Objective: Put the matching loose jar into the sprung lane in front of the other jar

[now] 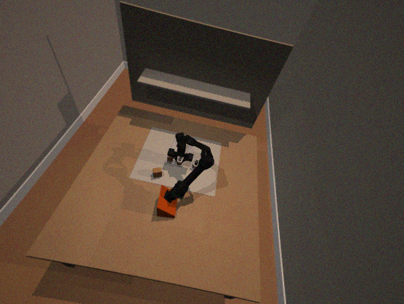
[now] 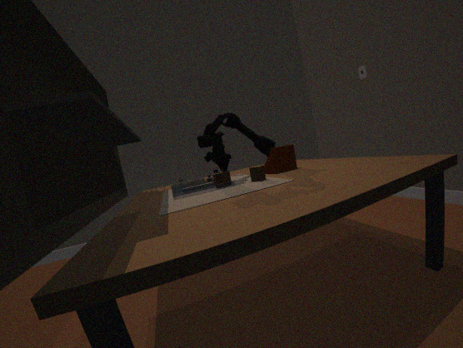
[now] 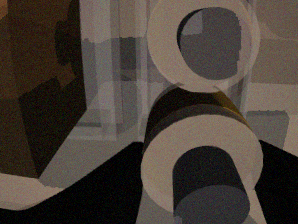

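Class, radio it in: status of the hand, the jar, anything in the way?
Hand shut on jar. Jar low by lane jar. Brown block beside, apart.

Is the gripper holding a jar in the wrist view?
Yes, the gripper is shut on a brown jar with a pale lid, close behind a second jar.

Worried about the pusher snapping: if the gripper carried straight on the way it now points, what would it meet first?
The gripper is shut on a jar. Straight ahead in the wrist view stands the matching jar in the lane, so the held jar would probably meet that first. Whether they already touch is unclear.
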`<move>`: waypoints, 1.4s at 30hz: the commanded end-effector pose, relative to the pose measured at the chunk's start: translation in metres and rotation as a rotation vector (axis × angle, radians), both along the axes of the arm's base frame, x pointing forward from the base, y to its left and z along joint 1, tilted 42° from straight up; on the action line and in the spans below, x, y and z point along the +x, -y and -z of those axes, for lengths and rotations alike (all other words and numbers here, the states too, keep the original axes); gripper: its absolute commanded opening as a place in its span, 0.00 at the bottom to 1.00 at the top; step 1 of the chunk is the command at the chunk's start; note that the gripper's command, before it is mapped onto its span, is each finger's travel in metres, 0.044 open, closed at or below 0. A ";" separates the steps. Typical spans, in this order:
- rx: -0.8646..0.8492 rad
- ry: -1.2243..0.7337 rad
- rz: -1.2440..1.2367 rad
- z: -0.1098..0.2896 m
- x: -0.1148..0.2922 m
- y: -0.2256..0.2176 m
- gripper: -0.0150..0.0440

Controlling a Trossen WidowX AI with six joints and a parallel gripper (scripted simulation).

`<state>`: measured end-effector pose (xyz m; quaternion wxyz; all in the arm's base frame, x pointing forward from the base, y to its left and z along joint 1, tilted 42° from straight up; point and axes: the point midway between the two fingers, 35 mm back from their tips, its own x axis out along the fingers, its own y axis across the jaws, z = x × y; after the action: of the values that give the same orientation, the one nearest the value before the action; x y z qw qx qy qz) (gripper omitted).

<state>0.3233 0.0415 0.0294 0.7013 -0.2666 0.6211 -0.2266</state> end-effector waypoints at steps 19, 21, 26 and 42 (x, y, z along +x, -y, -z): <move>0.000 0.034 -0.008 -0.008 0.017 -0.005 0.25; 0.000 0.034 -0.008 -0.008 0.018 -0.005 0.25; 0.000 0.034 -0.008 -0.009 0.019 -0.005 0.25; 0.000 0.034 -0.008 -0.008 0.019 -0.005 0.25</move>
<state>0.3340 0.0440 0.0330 0.7019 -0.2661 0.6209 -0.2257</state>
